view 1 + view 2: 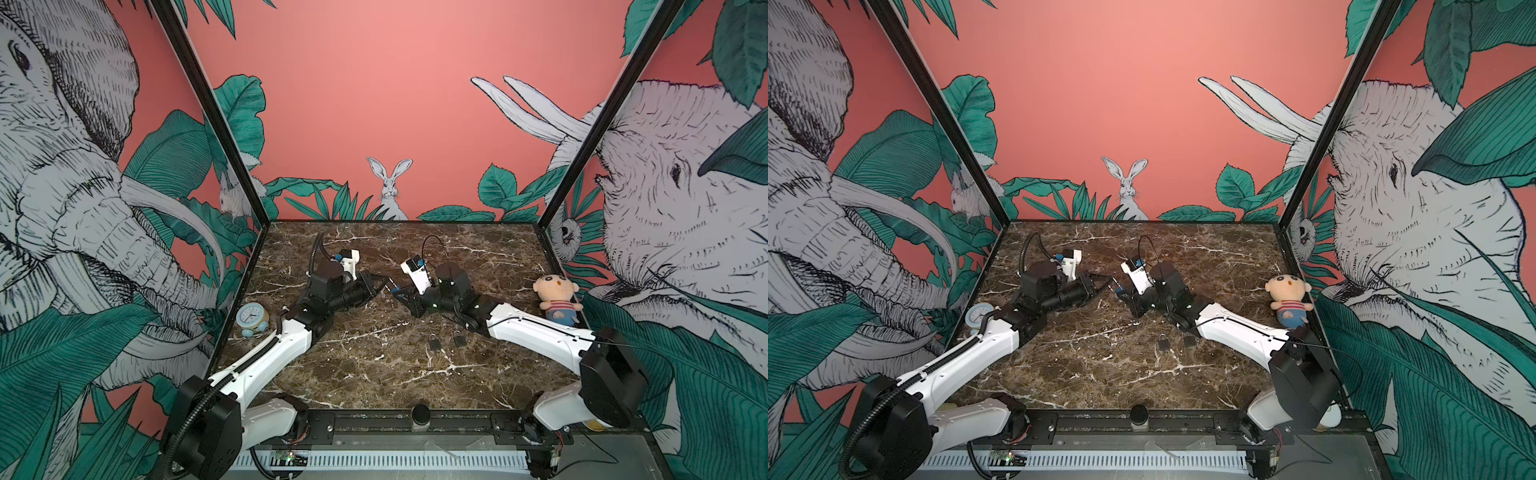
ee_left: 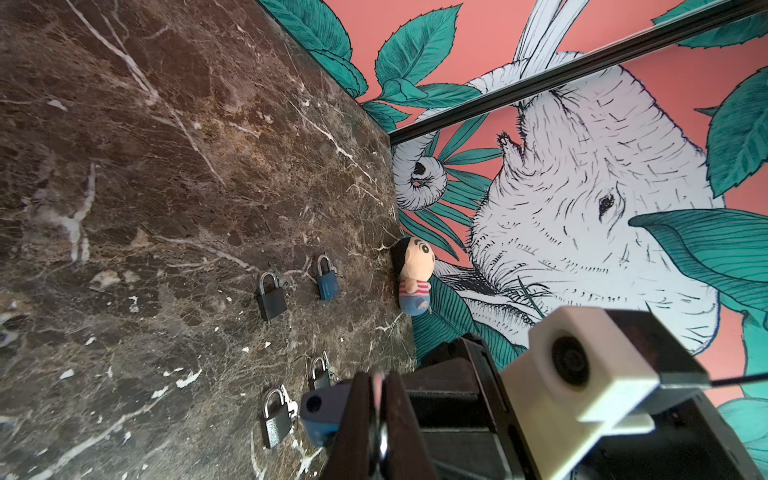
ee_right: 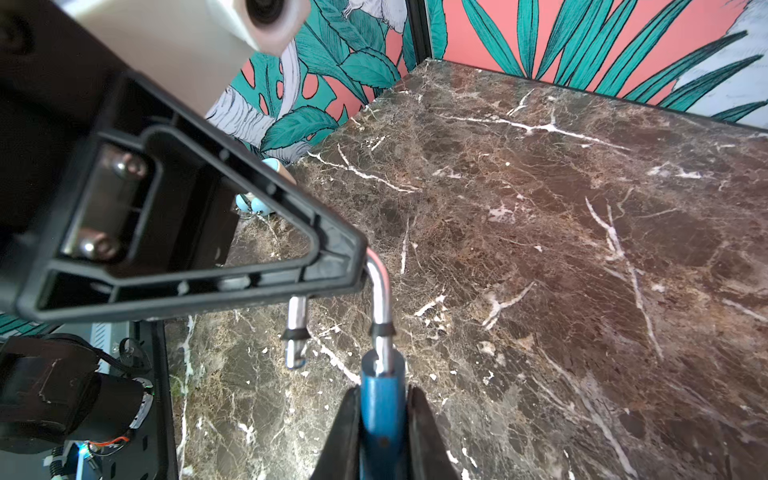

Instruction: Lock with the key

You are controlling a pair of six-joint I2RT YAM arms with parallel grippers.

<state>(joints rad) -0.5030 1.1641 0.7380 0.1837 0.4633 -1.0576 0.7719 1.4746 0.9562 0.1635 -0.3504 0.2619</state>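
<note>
Right gripper (image 3: 381, 395) is clamping the blue lock (image 3: 380, 419). Facing it, left gripper (image 2: 378, 384) is pinching the open shackle (image 3: 380, 291), whose free leg is hanging beside the body. Closing looks under way; next, that leg needs aligning and pressing home.

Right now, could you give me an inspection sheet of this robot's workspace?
Surface: brown marble table, white veins.
Job's things: blue padlock held off the table, shackle open; four more padlocks lying flat.
Clutter: alarm clock, doll, at opposite table edges.
Grippers: right gripper shut on the blue padlock; left gripper shut on the shackle.
Cables: black cable loop over the right wrist; corrugated hose along the left arm.
Surroundings: jungle-print wallpaper on three walls.
</note>
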